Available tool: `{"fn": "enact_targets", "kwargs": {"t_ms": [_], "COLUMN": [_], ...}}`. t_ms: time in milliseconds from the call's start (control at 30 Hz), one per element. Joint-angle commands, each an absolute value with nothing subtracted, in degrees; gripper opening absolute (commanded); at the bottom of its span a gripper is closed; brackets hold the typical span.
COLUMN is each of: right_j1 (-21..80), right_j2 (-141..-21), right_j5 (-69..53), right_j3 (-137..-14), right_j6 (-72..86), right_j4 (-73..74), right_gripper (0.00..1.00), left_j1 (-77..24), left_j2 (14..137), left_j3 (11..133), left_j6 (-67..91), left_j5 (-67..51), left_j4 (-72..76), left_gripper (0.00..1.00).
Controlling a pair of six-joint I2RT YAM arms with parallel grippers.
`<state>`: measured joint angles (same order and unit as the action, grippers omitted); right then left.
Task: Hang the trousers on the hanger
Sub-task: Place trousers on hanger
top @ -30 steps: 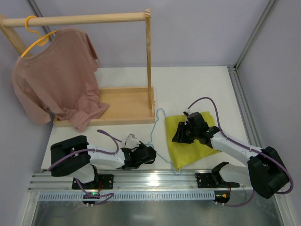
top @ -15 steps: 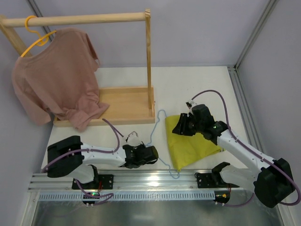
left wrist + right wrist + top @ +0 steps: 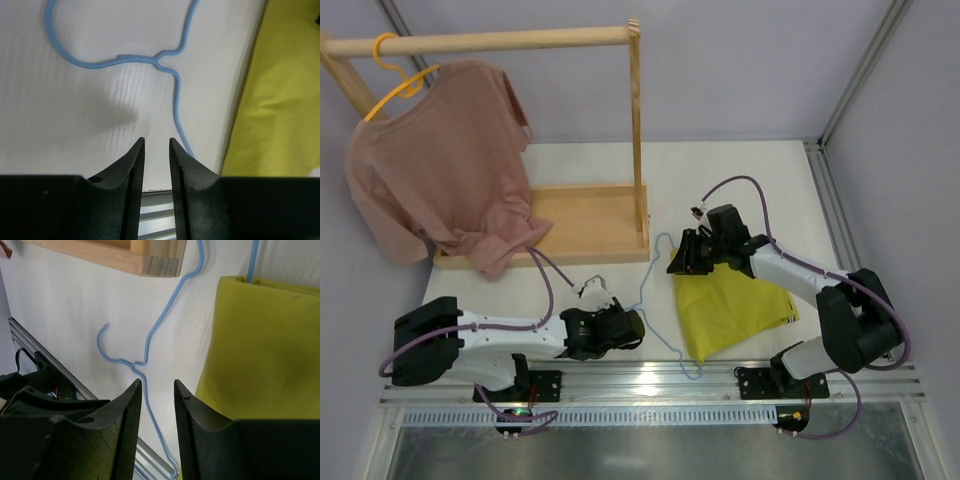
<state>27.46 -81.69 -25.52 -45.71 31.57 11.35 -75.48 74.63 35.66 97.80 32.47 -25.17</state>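
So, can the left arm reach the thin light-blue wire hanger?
Probably yes: the left gripper is right beside the thin light-blue wire hanger, jaws slightly apart and empty, and nothing lies in the way.

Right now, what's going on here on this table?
Two robot arms are working on getting the yellow-green trousers onto the light-blue hanger. Both lie flat on the table, and one side of the hanger runs inside the folded trousers. The left gripper hovers by the hanger's hook, jaws slightly apart and empty. The right gripper is over the trousers' far corner, the one nearest the hanger, also open and holding nothing.
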Motion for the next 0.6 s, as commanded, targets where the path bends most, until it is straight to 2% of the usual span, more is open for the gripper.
{"fn": "enact_targets", "kwargs": {"t_ms": [0,33,333,567], "right_j1": [23.83,23.04,19.16,14.60], "right_j2": [-85.32,-86.21,-92.54,-92.47], "right_j5": [-29.34,-29.96,-32.34,-30.94], "right_j3": [-44.57,-43.34,-39.64,-36.65], "right_j6": [30.76,30.50,28.21,26.64], "right_j4": [1.95,1.06,-3.33,-1.78], "right_gripper": [0.35,0.35,0.35,0.35], "left_j1": [-75.67,-75.41,-72.07,-70.66], "left_j2": [72.69,72.77,85.68,88.77], "left_j3": [32.54,32.08,28.14,26.10], "left_j6": [89.23,87.38,89.03,93.69], "left_j5": [36.74,36.13,24.71,21.97], "left_j4": [-13.05,-5.96,10.16,6.35], "left_gripper": [0.27,0.27,0.25,0.24]}}
